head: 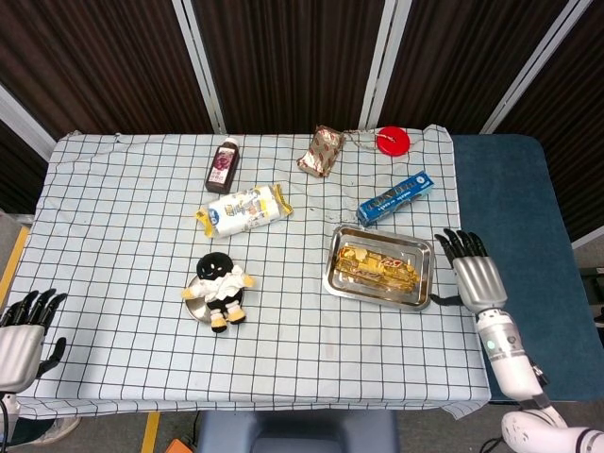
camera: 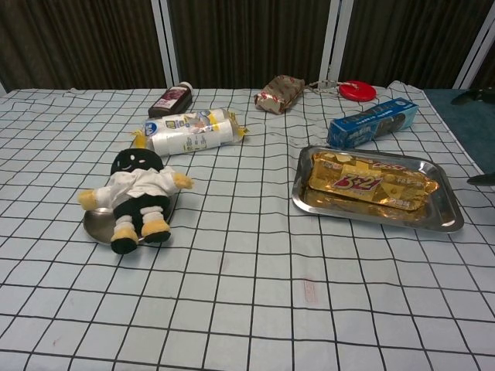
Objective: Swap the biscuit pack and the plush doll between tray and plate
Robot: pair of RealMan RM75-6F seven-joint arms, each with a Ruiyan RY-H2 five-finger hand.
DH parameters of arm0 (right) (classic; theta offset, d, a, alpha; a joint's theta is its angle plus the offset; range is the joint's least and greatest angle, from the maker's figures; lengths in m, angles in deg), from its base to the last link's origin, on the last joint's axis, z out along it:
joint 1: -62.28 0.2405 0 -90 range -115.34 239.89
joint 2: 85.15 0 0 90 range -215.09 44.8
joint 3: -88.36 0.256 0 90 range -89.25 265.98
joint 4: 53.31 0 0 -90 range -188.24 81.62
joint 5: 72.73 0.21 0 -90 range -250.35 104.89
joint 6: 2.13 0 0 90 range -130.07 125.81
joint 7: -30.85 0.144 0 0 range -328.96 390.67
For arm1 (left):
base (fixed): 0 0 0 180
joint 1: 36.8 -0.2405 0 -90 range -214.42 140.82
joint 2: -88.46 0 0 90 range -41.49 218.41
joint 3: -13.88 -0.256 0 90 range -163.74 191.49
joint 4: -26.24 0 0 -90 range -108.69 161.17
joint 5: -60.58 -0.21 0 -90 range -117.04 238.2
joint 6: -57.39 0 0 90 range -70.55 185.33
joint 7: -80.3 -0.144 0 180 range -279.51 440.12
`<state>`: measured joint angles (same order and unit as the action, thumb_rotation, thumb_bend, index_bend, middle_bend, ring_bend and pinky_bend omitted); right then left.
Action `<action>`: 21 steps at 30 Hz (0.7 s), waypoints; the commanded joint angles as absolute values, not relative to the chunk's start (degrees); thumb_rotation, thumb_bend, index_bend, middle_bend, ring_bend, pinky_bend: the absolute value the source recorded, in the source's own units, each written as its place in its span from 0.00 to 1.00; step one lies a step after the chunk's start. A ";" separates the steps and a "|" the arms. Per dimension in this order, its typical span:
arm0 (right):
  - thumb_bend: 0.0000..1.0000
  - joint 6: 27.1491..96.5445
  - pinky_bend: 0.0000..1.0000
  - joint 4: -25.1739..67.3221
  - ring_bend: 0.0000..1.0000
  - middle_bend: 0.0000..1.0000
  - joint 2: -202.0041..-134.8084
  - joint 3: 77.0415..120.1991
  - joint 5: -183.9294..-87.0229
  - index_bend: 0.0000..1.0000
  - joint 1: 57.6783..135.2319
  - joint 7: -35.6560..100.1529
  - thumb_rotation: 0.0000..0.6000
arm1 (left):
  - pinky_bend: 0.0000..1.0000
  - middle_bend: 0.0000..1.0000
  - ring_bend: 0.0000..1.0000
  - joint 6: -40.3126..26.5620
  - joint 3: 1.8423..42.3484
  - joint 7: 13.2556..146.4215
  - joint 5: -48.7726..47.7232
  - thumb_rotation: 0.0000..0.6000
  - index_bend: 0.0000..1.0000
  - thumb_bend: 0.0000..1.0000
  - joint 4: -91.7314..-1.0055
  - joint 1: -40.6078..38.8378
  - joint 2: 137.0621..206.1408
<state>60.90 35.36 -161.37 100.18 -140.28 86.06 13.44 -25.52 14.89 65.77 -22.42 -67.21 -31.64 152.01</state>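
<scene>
My left hand [head: 21,332] waits beside the table's left front corner, fingers apart, holding nothing. The plush doll [head: 221,286] lies on the round plate [camera: 99,225], left of centre. The golden biscuit pack [head: 377,265] lies inside the steel tray [head: 423,288]. My right hand [head: 473,274] hovers just beside the tray's right edge, fingers spread, empty.

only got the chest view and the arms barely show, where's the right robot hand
observer: The right robot hand hovers just off the right rim of the tray, fingers spread, holding nothing.
operator: and the left one
observer: The left robot hand is off the table's near left corner, fingers apart and empty, well away from the plush doll.
</scene>
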 commanded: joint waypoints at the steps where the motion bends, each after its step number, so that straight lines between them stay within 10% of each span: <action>1: 0.12 55.19 0.01 32.04 0.14 0.17 -164.86 102.80 -134.20 0.27 90.85 10.51 1.00 | 0.16 0.10 0.06 -25.59 14.99 65.78 -22.26 1.00 0.13 0.44 -67.27 -31.69 151.93; 10: 0.13 50.50 0.02 24.41 0.18 0.21 -170.67 102.88 -129.60 0.34 95.92 9.36 1.00 | 0.16 0.10 0.06 -26.11 15.38 66.73 -21.95 1.00 0.13 0.44 -67.48 -31.95 151.51; 21: 0.13 48.62 0.28 16.59 0.33 0.32 -176.63 102.96 -129.64 0.45 99.87 11.48 1.00 | 0.16 0.10 0.06 -26.10 15.47 67.38 -21.96 1.00 0.13 0.44 -67.59 -31.98 151.22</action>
<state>48.86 17.52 -175.82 102.97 -129.21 99.26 10.87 -26.11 15.47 67.36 -21.96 -67.59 -31.97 151.23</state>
